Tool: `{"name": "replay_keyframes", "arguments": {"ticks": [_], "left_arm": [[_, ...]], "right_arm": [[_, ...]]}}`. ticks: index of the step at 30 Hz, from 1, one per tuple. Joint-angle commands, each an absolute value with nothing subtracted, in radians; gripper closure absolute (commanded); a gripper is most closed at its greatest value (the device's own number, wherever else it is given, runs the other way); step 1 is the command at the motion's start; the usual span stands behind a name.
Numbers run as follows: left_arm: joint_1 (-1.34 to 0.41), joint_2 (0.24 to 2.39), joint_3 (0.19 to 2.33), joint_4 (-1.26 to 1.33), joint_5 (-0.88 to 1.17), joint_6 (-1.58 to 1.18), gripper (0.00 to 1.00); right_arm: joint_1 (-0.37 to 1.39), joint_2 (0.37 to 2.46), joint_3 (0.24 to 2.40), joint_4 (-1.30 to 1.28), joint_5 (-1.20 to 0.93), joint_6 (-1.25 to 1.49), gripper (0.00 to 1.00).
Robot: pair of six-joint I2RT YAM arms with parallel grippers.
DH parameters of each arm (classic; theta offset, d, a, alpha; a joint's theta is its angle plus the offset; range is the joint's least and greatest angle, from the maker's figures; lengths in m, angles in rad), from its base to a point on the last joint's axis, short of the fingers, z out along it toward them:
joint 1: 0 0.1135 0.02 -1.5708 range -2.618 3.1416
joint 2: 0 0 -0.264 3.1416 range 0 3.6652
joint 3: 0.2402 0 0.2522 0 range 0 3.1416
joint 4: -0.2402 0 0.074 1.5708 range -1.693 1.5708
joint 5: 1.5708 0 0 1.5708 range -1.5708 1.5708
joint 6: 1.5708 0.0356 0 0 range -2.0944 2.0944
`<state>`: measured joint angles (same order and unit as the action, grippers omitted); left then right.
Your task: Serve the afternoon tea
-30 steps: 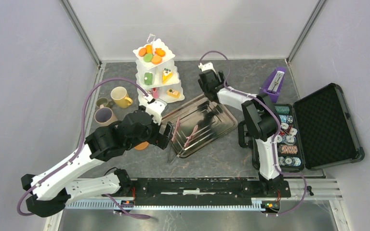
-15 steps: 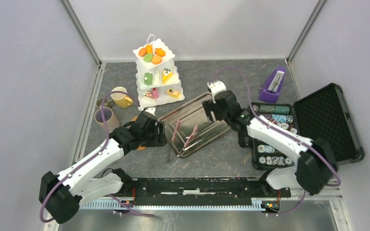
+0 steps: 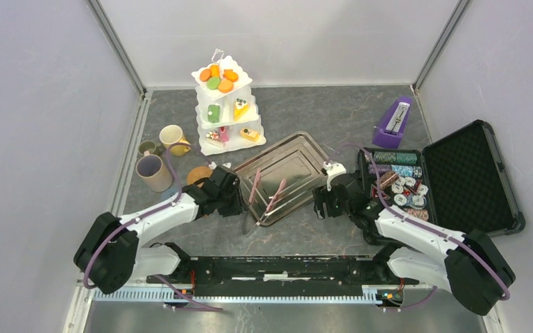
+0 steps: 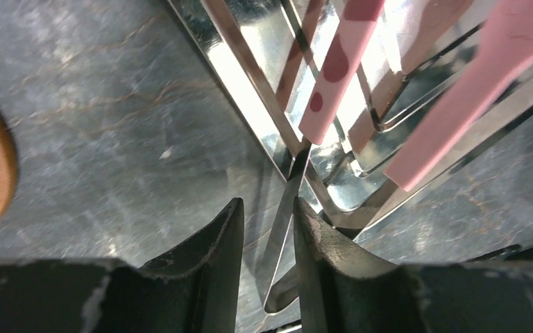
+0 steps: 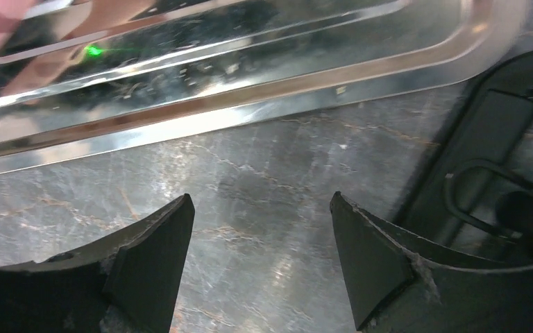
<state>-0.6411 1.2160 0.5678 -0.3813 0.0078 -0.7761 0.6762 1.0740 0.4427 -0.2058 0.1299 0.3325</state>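
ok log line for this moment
left tool: open, astride metal end of tongs at tray corner | right tool: open, over table between tray and case

With the tray point(image 3: 298, 163) as landmark, a pair of tongs lies in its near-left part, the tiered stand point(image 3: 225, 104) stands behind-left of it, three mugs point(image 3: 154, 172) left of it, the metronome point(image 3: 393, 123) behind-right, and the open case point(image 3: 468, 177) on its right.

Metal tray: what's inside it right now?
A pair of pink-tipped tongs lies in the tray; its joined metal end overhangs the rim, reaching into the left tool. The floor around them is visible.
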Motion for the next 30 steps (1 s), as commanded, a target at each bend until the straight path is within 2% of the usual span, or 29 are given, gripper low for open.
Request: {"name": "replay_keyframes", "arguments": {"ticks": [1,4,7,14,19,25,30], "left_arm": [[-0.653,1.272,0.563,-0.225,0.01,-0.848,0.63],[-0.661,1.327,0.567,-0.168,0.023,-0.86,0.65],[-0.682,1.379,0.587,-0.125,0.043,-0.873,0.66],[-0.722,1.534,0.713,-0.034,0.115,-0.898,0.66],[-0.732,1.693,0.848,0.05,0.215,-0.933,0.66],[-0.747,1.836,0.999,0.073,0.259,-0.965,0.67],[-0.75,1.732,0.962,0.024,0.162,-0.919,0.6]], "right_arm": [[0.675,1.101,0.382,0.024,0.064,0.436,0.22],[0.673,1.195,0.383,0.121,0.074,0.457,0.3],[0.664,1.295,0.435,0.147,0.107,0.434,0.33],[0.497,1.504,0.612,0.141,0.127,0.288,0.33],[0.4,1.643,0.808,0.018,0.151,0.173,0.31],[0.394,1.525,0.839,-0.106,0.175,0.165,0.27],[0.396,1.388,0.792,-0.159,0.112,0.14,0.2]]}}
